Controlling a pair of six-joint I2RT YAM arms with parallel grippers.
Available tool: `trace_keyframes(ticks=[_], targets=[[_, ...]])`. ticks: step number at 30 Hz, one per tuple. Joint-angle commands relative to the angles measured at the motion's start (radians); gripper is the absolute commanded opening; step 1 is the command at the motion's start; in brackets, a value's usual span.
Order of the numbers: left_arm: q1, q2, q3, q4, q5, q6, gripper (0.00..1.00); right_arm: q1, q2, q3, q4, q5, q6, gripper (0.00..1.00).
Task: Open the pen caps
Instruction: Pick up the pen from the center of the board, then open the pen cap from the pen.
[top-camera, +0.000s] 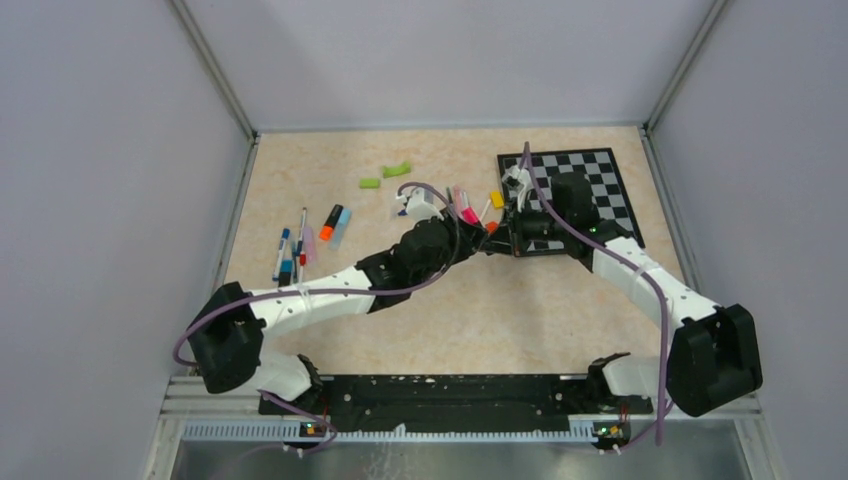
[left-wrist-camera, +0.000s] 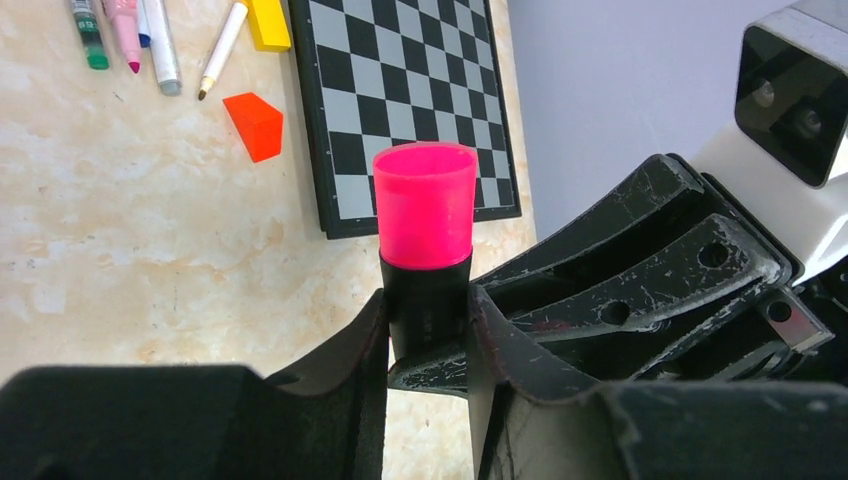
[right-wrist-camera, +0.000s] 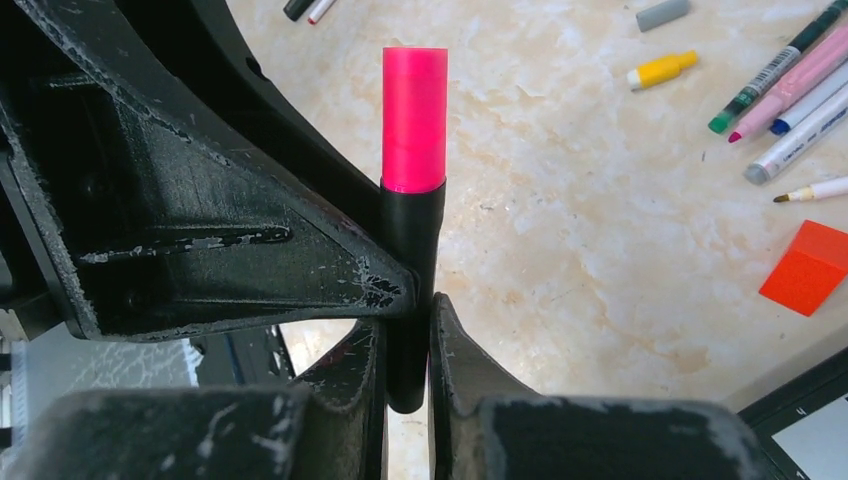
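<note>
We are looking at a beige marbled tabletop (top-camera: 500, 320) enclosed by plain pale grey walls (top-camera: 440, 60), with metal posts (top-camera: 213, 70) running up the back corners under even light.

Top external camera sat high above and behind the arm bases (top-camera: 235, 350), looking down and forward: bases at 6 o'clock, back wall (top-camera: 440, 60) at 12, checkerboard (top-camera: 575, 195) near 1. It was the farthest view; I saw the whole table (top-camera: 500, 320).

Left wrist camera sat just behind the left gripper (left-wrist-camera: 428, 325), very close, facing along it toward the checkerboard at 12.

Right wrist camera sat equally close behind the right gripper (right-wrist-camera: 405, 330), facing out over tabletop, with a checkerboard corner at 5.

Both wrist views shared the pink-capped marker (left-wrist-camera: 425, 230) at centre, the orange block (left-wrist-camera: 255, 125) (10 o'clock in the left view, 4 in the right) and the loose pens (left-wrist-camera: 140, 40).
</note>
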Motion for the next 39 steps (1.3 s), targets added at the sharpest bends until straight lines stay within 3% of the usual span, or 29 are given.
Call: trace_keyframes(ticks=[1,6,9,15,18,21,31,34,39], targets=[[-0.017,-0.085,-0.034,0.124,0.023,0.113,0.42,-0.022,-0.035,-0.031,0.071,-0.095,-0.003,0.0],[-0.012,-0.213,-0.185,0.348,0.092,0.361,0.84,-0.091,-0.083,-0.077,0.103,-0.284,-0.035,0.0],[0.006,-0.314,-0.263,0.432,0.19,0.494,0.98,-0.115,-0.113,-0.117,0.119,-0.39,-0.069,0.0],[0.072,-0.431,-0.346,0.448,0.362,0.529,0.99,-0.137,-0.169,-0.208,0.192,-0.572,-0.061,0.0],[0.118,-0.434,-0.366,0.498,0.532,0.51,0.99,-0.141,-0.174,-0.227,0.251,-0.62,-0.026,0.0],[0.141,-0.401,-0.384,0.593,0.631,0.47,0.99,-0.142,-0.171,-0.238,0.287,-0.649,0.006,0.0],[0.153,-0.206,-0.321,0.779,0.769,0.408,0.98,-0.141,-0.163,-0.275,0.391,-0.683,0.093,0.0],[0.153,-0.154,-0.31,0.814,0.796,0.384,0.91,-0.141,-0.158,-0.276,0.405,-0.682,0.107,0.0],[0.153,-0.089,-0.312,0.908,0.831,0.325,0.69,-0.138,-0.152,-0.28,0.414,-0.679,0.118,0.0]])
